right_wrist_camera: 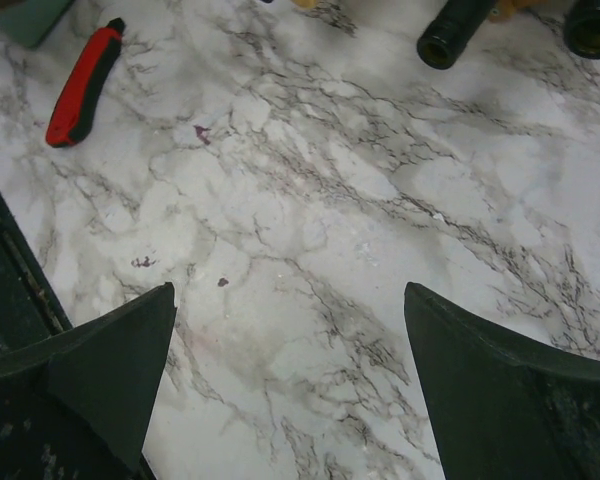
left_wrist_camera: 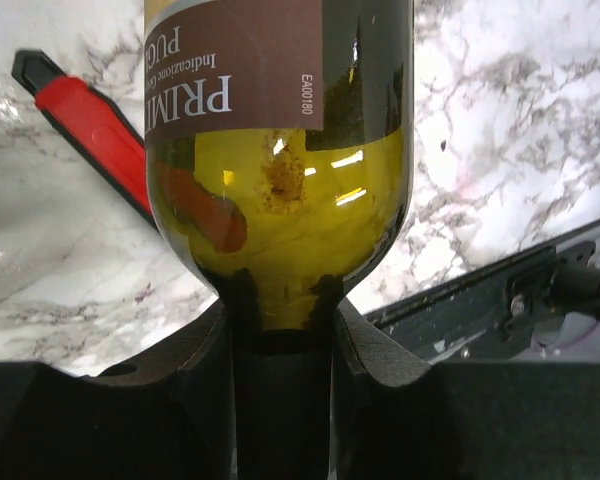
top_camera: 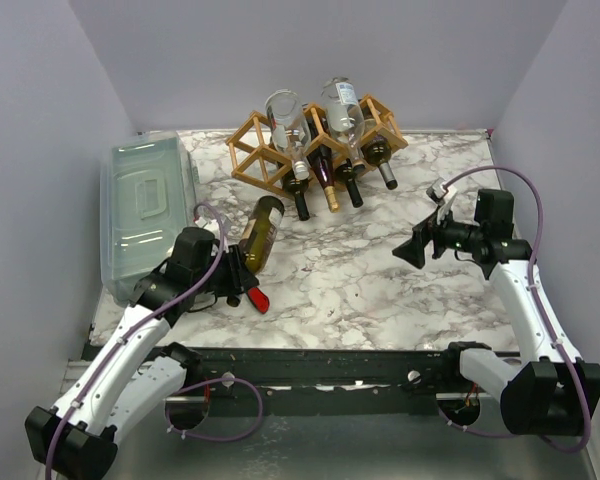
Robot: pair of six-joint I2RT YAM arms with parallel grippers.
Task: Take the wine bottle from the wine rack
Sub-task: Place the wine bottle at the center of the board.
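**A:** We open at the left edge of the table, where a clear plastic bin sits out of play.

**B:** Just right of it, our left claw is clamped on the neck of the wine bottle. The wrist view shows the pads hugging that neck on either side.

**A:** So it's out of the wine rack?

**B:** Well apart from it. The rack stands at the far edge, mid-table, with other bottles in its cells. Ours is nearer us, toward the left, with its base pointing away toward the rack.

**A:** Is it resting on the table or lifted?

**B:** Lifted, at least at the neck end. A red-handled tool lies just beside the claw.

**A:** Then we judge the pull done, with the handover to the right claw remaining.

**B:** Agreed. Next we need to bring it to our right claw, and let go only once that claw grips it.

**A:** And on the right?

**B:** Our right claw hangs over the marble top, fingers wide apart, holding nothing.
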